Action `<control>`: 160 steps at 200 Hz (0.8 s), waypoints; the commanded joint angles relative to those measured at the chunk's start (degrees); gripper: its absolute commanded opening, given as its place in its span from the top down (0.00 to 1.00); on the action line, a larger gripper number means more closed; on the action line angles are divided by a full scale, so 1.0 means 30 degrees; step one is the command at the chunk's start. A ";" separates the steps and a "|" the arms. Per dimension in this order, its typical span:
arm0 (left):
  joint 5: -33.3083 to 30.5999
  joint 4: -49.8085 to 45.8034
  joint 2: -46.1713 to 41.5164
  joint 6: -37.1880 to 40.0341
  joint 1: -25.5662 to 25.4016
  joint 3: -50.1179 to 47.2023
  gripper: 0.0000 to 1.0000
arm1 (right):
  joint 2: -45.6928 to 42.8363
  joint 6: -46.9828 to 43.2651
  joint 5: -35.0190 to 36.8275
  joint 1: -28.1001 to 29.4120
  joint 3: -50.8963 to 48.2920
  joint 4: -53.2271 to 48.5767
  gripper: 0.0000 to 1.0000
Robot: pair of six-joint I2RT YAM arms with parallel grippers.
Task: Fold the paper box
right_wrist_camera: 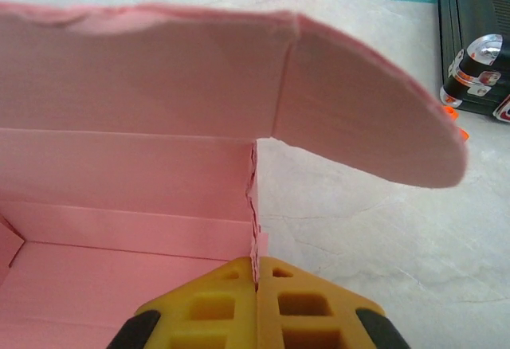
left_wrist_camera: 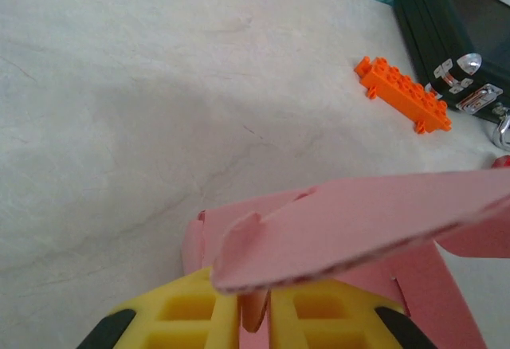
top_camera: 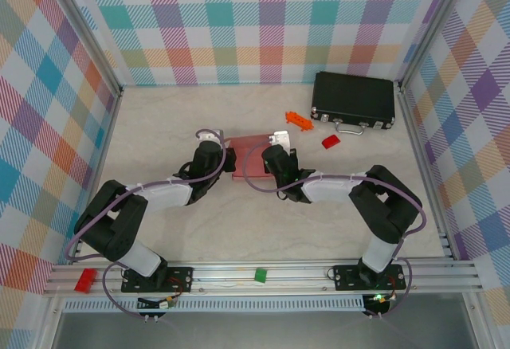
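Pinching thin pink paper box (right_wrist_camera: 127, 182), rounded flap (right_wrist_camera: 366, 126), w/ gridded yellow fingers (right_wrist_camera: 215, 309).

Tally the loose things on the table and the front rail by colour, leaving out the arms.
Pink: 1, the paper box
Black: 1, the case
Orange: 1, the orange brick
Red: 2, the red piece near the case and the red block on the rail
Green: 1, the green block on the rail
Total: 6
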 commanded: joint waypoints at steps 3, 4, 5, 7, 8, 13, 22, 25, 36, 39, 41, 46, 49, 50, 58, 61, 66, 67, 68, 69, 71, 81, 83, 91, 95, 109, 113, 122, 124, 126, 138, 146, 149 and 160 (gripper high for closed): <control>0.0383 -0.0152 -0.0662 -0.0375 -0.0236 -0.0380 0.84 | 0.0154 0.0386 0.0316 0.0240 -0.0405 -0.0207 1.00; 0.0413 -0.0150 -0.0676 -0.0378 -0.0235 -0.0396 0.84 | 0.0148 0.0400 0.0317 0.0252 -0.0405 -0.0223 1.00; 0.0428 -0.0164 -0.0669 -0.0380 -0.0235 -0.0404 0.84 | 0.0145 0.0408 0.0317 0.0258 -0.0390 -0.0231 1.00; 0.0476 -0.0175 -0.0663 -0.0381 -0.0234 -0.0387 0.84 | 0.0143 0.0413 0.0310 0.0262 -0.0401 -0.0230 1.00; 0.0489 -0.0176 -0.0677 -0.0367 -0.0220 -0.0385 0.84 | 0.0143 0.0399 0.0299 0.0263 -0.0403 -0.0234 1.00; 0.0524 -0.0231 -0.0712 -0.0358 -0.0234 -0.0354 0.84 | 0.0159 0.0436 0.0316 0.0239 -0.0405 -0.0272 1.00; 0.0581 -0.0299 -0.0769 -0.0416 -0.0234 -0.0344 0.85 | 0.0166 0.0459 0.0318 0.0289 -0.0405 -0.0339 1.00; 0.0589 -0.0296 -0.0781 -0.0448 -0.0227 -0.0352 0.85 | 0.0145 0.0472 0.0300 0.0267 -0.0416 -0.0347 1.00; 0.0700 -0.0304 -0.0855 -0.0462 -0.0234 -0.0353 0.86 | 0.0143 0.0503 0.0317 0.0293 -0.0434 -0.0356 1.00; 0.0714 -0.0296 -0.0861 -0.0483 -0.0234 -0.0353 0.86 | 0.0168 0.0503 0.0310 0.0300 -0.0390 -0.0371 1.00; 0.0709 -0.0296 -0.0865 -0.0451 -0.0234 -0.0331 0.86 | 0.0185 0.0517 0.0316 0.0317 -0.0401 -0.0382 1.00; 0.0736 -0.0310 -0.0865 -0.0488 -0.0231 -0.0324 0.86 | 0.0178 0.0531 0.0343 0.0334 -0.0405 -0.0430 1.00; 0.0758 -0.0304 -0.0866 -0.0472 -0.0234 -0.0323 0.85 | 0.0220 0.0558 0.0372 0.0357 -0.0405 -0.0457 1.00; 0.0762 -0.0300 -0.0852 -0.0471 -0.0234 -0.0323 0.85 | 0.0225 0.0545 0.0374 0.0369 -0.0405 -0.0465 1.00; 0.0813 -0.0296 -0.0848 -0.0473 -0.0234 -0.0300 0.83 | 0.0243 0.0609 0.0376 0.0368 -0.0405 -0.0503 1.00; 0.0848 -0.0310 -0.0860 -0.0470 -0.0234 -0.0310 0.83 | 0.0243 0.0604 0.0376 0.0401 -0.0390 -0.0506 1.00; 0.0889 -0.0297 -0.0824 -0.0490 -0.0219 -0.0295 0.82 | 0.0252 0.0634 0.0387 0.0403 -0.0376 -0.0582 1.00; 0.0915 -0.0311 -0.0831 -0.0509 -0.0226 -0.0280 0.82 | 0.0241 0.0642 0.0397 0.0407 -0.0376 -0.0586 1.00; 0.0928 -0.0303 -0.0834 -0.0518 -0.0216 -0.0272 0.81 | 0.0236 0.0645 0.0416 0.0408 -0.0376 -0.0588 1.00; 0.0950 -0.0314 -0.0835 -0.0523 -0.0225 -0.0269 0.81 | 0.0248 0.0647 0.0425 0.0409 -0.0376 -0.0590 1.00; 0.1002 -0.0300 -0.0822 -0.0512 -0.0232 -0.0266 0.81 | 0.0271 0.0671 0.0433 0.0410 -0.0376 -0.0612 1.00; 0.1208 -0.0355 -0.0775 -0.0527 -0.0234 -0.0222 0.80 | 0.0304 0.0679 0.0494 0.0442 -0.0332 -0.0678 1.00; 0.1228 -0.0361 -0.0763 -0.0542 -0.0234 -0.0217 0.80 | 0.0293 0.0701 0.0494 0.0455 -0.0335 -0.0678 1.00; 0.1396 -0.0377 -0.0695 -0.0636 -0.0234 -0.0195 0.80 | 0.0343 0.0730 0.0553 0.0462 -0.0337 -0.0726 1.00; 0.1477 -0.0379 -0.0665 -0.0645 -0.0216 -0.0185 0.80 | 0.0347 0.0704 0.0552 0.0476 -0.0346 -0.0711 1.00; 0.1686 -0.0369 -0.0632 -0.0826 -0.0234 -0.0168 0.82 | 0.0366 0.0722 0.0645 0.0476 -0.0321 -0.0786 1.00; 0.1706 -0.0397 -0.0630 -0.0847 -0.0227 -0.0127 0.83 | 0.0374 0.0734 0.0648 0.0469 -0.0343 -0.0784 1.00; 0.1721 -0.0433 -0.0617 -0.0911 -0.0234 -0.0118 0.85 | 0.0369 0.0732 0.0706 0.0470 -0.0317 -0.0813 1.00; 0.1730 -0.0447 -0.0628 -0.0931 -0.0234 -0.0118 0.85 | 0.0397 0.0729 0.0701 0.0484 -0.0317 -0.0815 1.00; 0.1732 -0.0474 -0.0638 -0.0951 -0.0234 -0.0096 0.86 | 0.0382 0.0735 0.0714 0.0502 -0.0317 -0.0800 1.00; 0.1692 -0.0608 -0.0655 -0.1002 -0.0234 -0.0087 0.89 | 0.0377 0.0736 0.0761 0.0507 -0.0317 -0.0825 1.00; 0.1637 -0.0718 -0.0647 -0.1069 -0.0233 -0.0031 0.92 | 0.0399 0.0720 0.0794 0.0499 -0.0310 -0.0847 1.00; 0.1622 -0.0736 -0.0637 -0.1105 -0.0234 -0.0031 0.92 | 0.0390 0.0728 0.0787 0.0513 -0.0313 -0.0828 1.00; 0.1615 -0.0771 -0.0577 -0.1249 -0.0234 -0.0061 0.92 | 0.0419 0.0781 0.0819 0.0501 -0.0332 -0.0853 1.00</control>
